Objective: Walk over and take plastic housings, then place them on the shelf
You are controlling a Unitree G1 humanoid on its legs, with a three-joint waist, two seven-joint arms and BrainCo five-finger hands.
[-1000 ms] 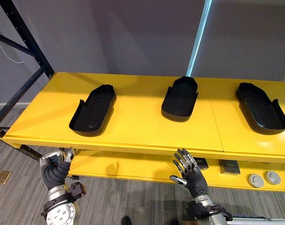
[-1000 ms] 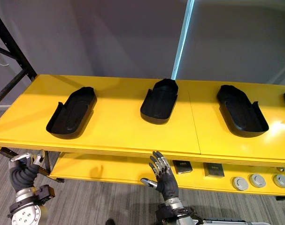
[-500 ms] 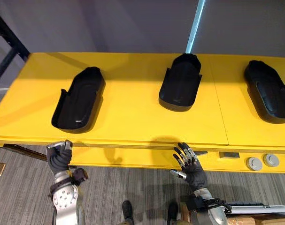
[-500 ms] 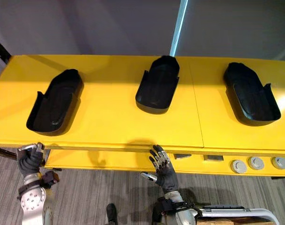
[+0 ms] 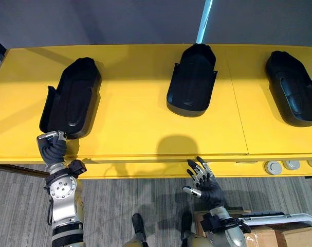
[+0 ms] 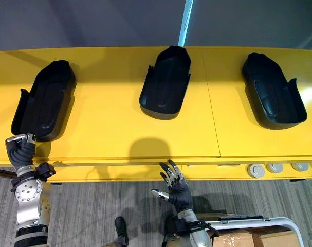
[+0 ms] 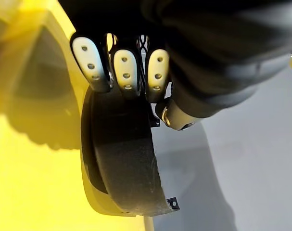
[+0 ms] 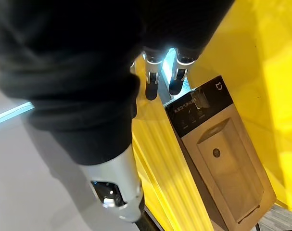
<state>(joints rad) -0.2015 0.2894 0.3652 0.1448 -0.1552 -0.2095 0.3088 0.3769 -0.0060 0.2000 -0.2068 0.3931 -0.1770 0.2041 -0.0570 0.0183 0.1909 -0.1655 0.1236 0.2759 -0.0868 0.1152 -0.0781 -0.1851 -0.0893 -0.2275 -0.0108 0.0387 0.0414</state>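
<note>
Hazard: left hand (image 5: 53,148), fingers curled empty beside leftmost plastic housing (image 5: 71,103), could nudge it along shelf (image 5: 135,128); right hand (image 5: 206,184) spread, idle.

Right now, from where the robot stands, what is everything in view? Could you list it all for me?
plastic housings: three, black, spaced apart along the shelf top
shelf: one, yellow, a top board and a lower board
discs: three, silver-grey, lower board at the right
box: one, dark with a beige face, lower board
cardboard boxes: brown, count unclear, floor at the lower right
light strip: one, pale blue, upright behind the shelf
floor: grey carpet
left hand: fingers curled, empty, at the shelf's front edge by the left housing
right hand: fingers spread, empty, below the front edge
</note>
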